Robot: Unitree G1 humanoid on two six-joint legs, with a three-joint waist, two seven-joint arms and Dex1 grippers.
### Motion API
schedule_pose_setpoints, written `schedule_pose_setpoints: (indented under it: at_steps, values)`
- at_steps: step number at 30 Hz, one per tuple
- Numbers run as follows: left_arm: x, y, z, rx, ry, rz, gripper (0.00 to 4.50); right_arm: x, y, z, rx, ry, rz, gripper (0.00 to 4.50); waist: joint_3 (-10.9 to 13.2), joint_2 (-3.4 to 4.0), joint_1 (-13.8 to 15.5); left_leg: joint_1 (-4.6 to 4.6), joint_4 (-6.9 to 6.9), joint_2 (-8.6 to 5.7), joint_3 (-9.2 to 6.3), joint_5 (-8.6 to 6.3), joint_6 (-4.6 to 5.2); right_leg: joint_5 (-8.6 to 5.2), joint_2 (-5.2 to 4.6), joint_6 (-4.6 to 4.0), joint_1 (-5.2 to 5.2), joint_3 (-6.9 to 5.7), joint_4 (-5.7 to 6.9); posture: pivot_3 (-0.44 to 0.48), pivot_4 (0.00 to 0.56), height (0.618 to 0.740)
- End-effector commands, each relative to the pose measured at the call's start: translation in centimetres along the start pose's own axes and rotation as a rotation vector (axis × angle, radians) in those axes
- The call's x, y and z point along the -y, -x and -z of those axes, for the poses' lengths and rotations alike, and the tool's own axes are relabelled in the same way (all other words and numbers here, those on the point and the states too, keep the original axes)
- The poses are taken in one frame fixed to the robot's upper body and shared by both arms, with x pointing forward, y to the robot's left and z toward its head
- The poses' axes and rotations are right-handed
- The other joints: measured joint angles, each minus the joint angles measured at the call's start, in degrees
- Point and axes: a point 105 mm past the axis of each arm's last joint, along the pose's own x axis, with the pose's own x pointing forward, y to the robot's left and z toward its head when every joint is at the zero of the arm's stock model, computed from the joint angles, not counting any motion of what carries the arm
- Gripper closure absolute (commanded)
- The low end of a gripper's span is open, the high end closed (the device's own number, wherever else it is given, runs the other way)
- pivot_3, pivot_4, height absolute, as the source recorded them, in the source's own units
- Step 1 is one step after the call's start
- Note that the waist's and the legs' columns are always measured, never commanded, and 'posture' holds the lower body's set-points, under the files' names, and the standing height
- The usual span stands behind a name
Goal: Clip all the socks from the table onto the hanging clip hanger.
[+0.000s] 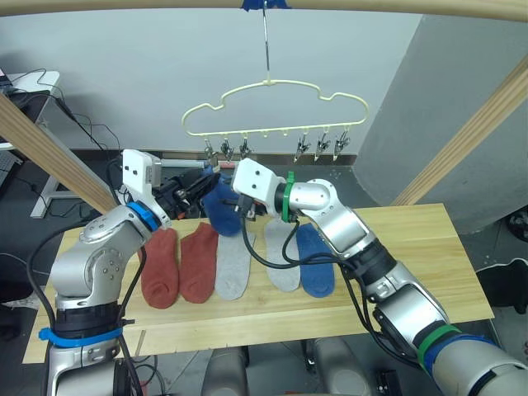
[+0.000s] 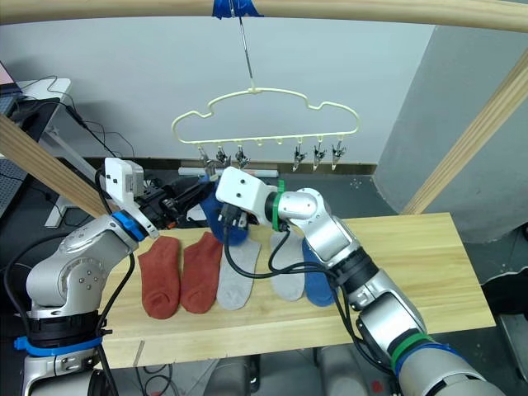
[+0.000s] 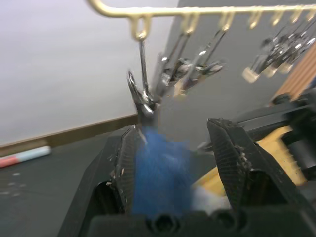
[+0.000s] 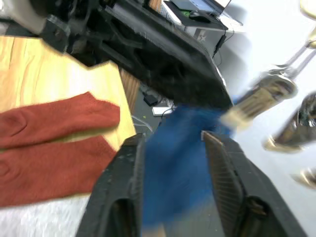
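**Spotter:** Talk me through it, table first.

**Operator:** On the table [image 1: 396, 272] I count five socks lying in a row: two red [image 1: 161, 268], two grey [image 1: 233, 264], one blue [image 1: 315, 262]. The sixth, a blue sock [image 1: 221, 206], is up in the air between my two grippers, just under the left end of the hanger [image 1: 276, 111].

**Spotter:** Who has it?

**Operator:** Neither gripper, as I judge it; it hangs from the clip. In its wrist view the left gripper [image 3: 173, 163] has its fingers set wide, with the sock bunched against one of them. The right gripper [image 4: 173, 168] also straddles the fabric with its fingers spread. Neither pinches it now.

**Spotter:** And the clip?

**Operator:** A left-hand clip [image 3: 143, 101] hangs right at the sock's top edge; it has the fabric now. So I'm on sock one, at the clipping step. Next I need to back both grippers away from the sock.
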Motion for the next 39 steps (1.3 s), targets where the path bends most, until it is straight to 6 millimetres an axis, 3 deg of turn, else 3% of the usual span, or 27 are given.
schedule_pose_setpoints:
  at_steps: [1,4,8,14,17,26,32,35,39]
  values:
    - [0.5,0.3,-1.2,0.07,-0.148,-0.045,1.97,-0.8,2.2,-0.6,0.025,0.053,-0.003,2.62,0.0,0.0,0.39,0.0,0.0,-0.01,0.01,0.0,0.0,0.0,-0.01,0.0,0.0,0.01,0.0,-0.156,0.256,0.74]
    - [0.5,0.2,-0.8,0.12,-0.181,-0.111,1.97,-1.8,5.0,-0.4,0.022,0.021,-0.01,2.62,-0.01,-0.01,0.86,0.0,0.03,-0.04,0.01,0.0,0.0,0.0,-0.04,0.0,0.0,0.02,0.01,-0.156,0.256,0.74]
    - [1.3,-0.3,-0.5,0.17,-0.234,-0.148,1.97,-2.4,8.1,-1.5,0.065,-0.066,-0.001,2.62,-0.01,-0.02,0.93,0.0,0.08,-0.02,0.0,0.0,0.0,0.0,0.0,0.01,0.01,0.02,0.04,-0.172,0.263,0.74]
    - [2.6,-1.7,-0.1,0.229,-0.267,-0.172,1.97,-1.4,12.7,-3.7,0.157,-0.197,0.085,2.62,-0.01,-0.02,0.86,-0.01,0.36,-0.01,0.01,0.0,0.01,-0.01,0.05,0.02,0.11,0.05,0.05,-0.197,0.272,0.74]
    - [2.8,-2.3,-0.2,0.255,-0.287,-0.194,1.97,-0.9,13.9,-4.0,0.166,-0.229,0.126,2.62,-0.01,-0.02,0.76,-0.03,0.53,0.0,0.01,0.0,0.02,0.0,0.06,0.04,0.14,0.06,0.08,-0.21,0.275,0.74]
    - [3.5,-4.0,0.3,0.299,-0.27,-0.215,1.97,-0.4,15.3,-3.7,0.133,-0.262,0.212,2.62,-0.01,-0.02,-0.12,-0.16,0.72,-0.01,0.01,0.0,0.03,0.0,0.09,0.24,0.13,0.1,0.07,-0.25,0.271,0.74]
    - [2.8,-4.9,0.7,0.305,-0.228,-0.25,1.97,-0.2,15.5,-3.5,0.119,-0.261,0.225,2.62,-0.01,-0.02,-0.5,-0.19,0.75,-0.03,0.0,0.0,0.04,-0.02,0.09,0.31,0.13,0.09,0.06,-0.256,0.271,0.74]
    - [2.6,-5.3,1.2,0.29,-0.218,-0.247,2.82,-0.1,15.5,-3.5,0.114,-0.257,0.225,2.55,-0.01,-0.02,-0.61,-0.19,0.75,-0.03,0.0,0.0,0.04,-0.02,0.1,0.32,0.13,0.09,0.06,-0.259,0.273,0.74]
    - [2.2,-5.6,1.2,0.292,-0.221,-0.255,2.82,0.1,15.6,-3.5,0.111,-0.255,0.23,2.55,-0.01,-0.02,-0.65,-0.19,0.74,-0.03,0.0,0.0,0.04,-0.03,0.1,0.33,0.12,0.1,0.06,-0.263,0.274,0.74]
